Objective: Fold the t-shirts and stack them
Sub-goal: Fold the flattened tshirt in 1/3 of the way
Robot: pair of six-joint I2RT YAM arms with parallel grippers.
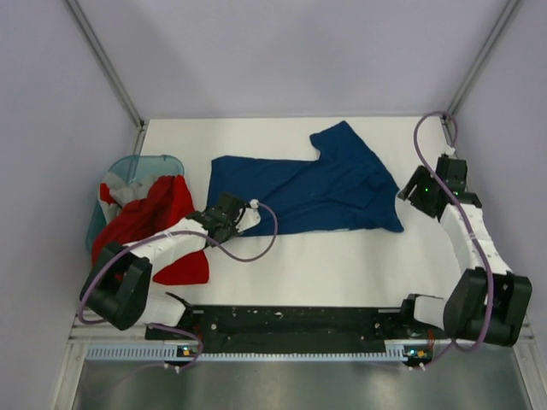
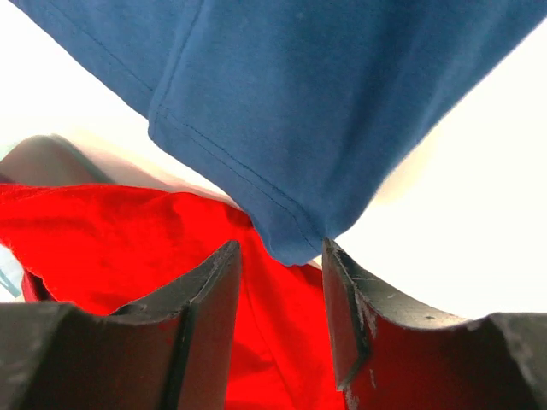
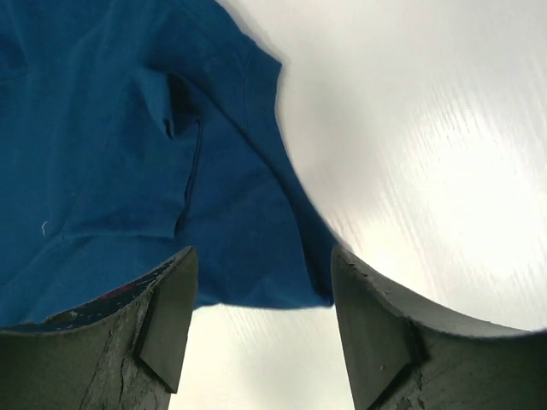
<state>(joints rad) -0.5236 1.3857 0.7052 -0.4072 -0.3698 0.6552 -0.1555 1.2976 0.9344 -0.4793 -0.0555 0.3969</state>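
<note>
The dark navy-blue cloth t-shirt (image 1: 308,192) lies spread over the middle of the white tabletop (image 1: 342,273), lengthwise from left to right, with one sleeve pointing toward the far edge. It is rumpled, not yet folded. The bright red cloth t-shirt (image 1: 145,222) hangs in a heap out of the translucent teal plastic basket (image 1: 141,162) at the left edge, with a grey-white cloth shirt (image 1: 113,190) bunched beside it in the basket.

The left claw (image 1: 224,213) sits at the blue shirt's near-left corner. In its wrist view the left claw (image 2: 282,252) is released, and the hemmed corner of the blue shirt (image 2: 325,111) pokes between the spread fingertips, red cloth (image 2: 128,248) lying directly below. The right claw (image 1: 410,192) hovers at the shirt's right end. It is released as well (image 3: 261,256), with the blue hem (image 3: 128,171) reaching in between its fingers and the corner close to one of them.

The main risk, as I judge it, is on the left. The red shirt lies so near the blue corner that a closing claw could pinch both, dragging red cloth onto the fold. On the right, the corner sits off-centre in the gap, so a shallow bite could slip free once the cloth is lifted, leaving the fold crooked.
</note>
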